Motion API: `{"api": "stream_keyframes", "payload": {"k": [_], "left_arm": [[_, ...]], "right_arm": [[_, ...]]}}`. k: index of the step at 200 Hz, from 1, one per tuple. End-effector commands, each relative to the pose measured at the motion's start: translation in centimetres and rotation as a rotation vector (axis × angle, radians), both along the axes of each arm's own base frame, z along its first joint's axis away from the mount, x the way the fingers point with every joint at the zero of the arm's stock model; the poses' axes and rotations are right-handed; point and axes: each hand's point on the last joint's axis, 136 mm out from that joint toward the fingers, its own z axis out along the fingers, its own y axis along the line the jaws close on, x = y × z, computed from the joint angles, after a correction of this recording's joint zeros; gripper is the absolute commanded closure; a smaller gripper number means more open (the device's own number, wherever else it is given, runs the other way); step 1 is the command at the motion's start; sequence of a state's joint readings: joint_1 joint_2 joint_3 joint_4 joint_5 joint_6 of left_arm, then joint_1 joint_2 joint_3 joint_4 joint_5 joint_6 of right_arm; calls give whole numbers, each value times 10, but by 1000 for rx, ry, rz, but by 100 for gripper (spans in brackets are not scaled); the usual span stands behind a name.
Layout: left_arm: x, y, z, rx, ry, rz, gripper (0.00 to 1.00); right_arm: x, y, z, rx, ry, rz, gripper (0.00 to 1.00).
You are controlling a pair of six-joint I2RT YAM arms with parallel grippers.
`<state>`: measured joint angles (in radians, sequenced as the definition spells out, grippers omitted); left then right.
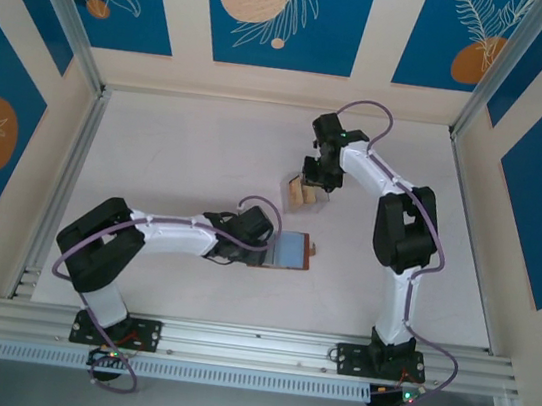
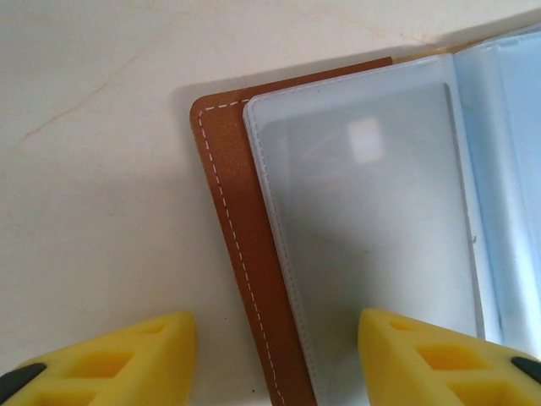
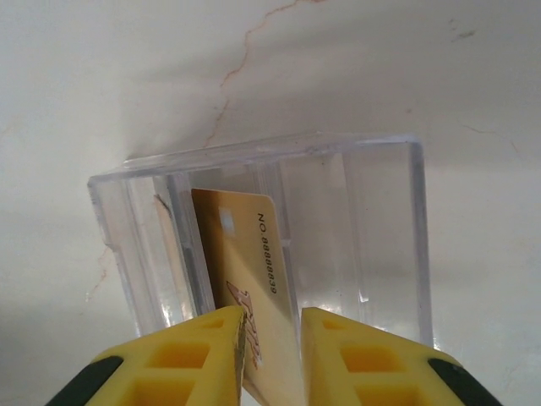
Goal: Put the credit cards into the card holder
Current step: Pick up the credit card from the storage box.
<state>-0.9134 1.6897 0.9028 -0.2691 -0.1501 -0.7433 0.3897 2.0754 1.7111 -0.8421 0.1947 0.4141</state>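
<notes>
The card holder [image 1: 291,251] lies open on the table, brown cover down and grey-blue sleeves up. In the left wrist view its stitched brown edge [image 2: 232,254] runs between the fingers of my left gripper [image 2: 275,355], which is open, one finger over bare table and the other over a clear sleeve [image 2: 372,228]. My left gripper [image 1: 267,247] sits at the holder's left side. Two gold credit cards stand on edge in the clear plastic box [image 3: 380,237]. My right gripper [image 3: 272,347] straddles one; the left finger touches the card, a thin gap shows at the right finger.
The clear box [image 1: 302,195] stands mid-table behind the holder, with my right gripper [image 1: 311,176] above it. Aluminium rails border the table [image 1: 187,151] on the left, right and near sides. Blue patterned walls enclose the cell.
</notes>
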Motion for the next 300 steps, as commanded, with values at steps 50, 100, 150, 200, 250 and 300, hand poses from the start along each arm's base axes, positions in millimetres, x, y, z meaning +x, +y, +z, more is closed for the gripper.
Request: {"api": "stream_keyframes", "payload": {"k": [50, 100, 150, 200, 250, 300], "left_arm": [[-12, 13, -21, 20, 56, 20, 50], [-14, 11, -24, 13, 65, 22, 51], [-15, 13, -25, 10, 66, 26, 52], [-17, 14, -26, 9, 68, 25, 52], [-18, 16, -25, 3, 66, 27, 52], [-19, 18, -26, 4, 66, 30, 52]], "right_arm": [[-3, 7, 0, -33, 13, 52, 80], [-4, 18, 7, -26, -7, 81, 82], [-2, 23, 5, -13, 5, 92, 86], [-4, 24, 34, 6, -47, 97, 100], [-4, 15, 21, -34, -12, 90, 92], [-5, 18, 22, -16, -11, 87, 100]]}}
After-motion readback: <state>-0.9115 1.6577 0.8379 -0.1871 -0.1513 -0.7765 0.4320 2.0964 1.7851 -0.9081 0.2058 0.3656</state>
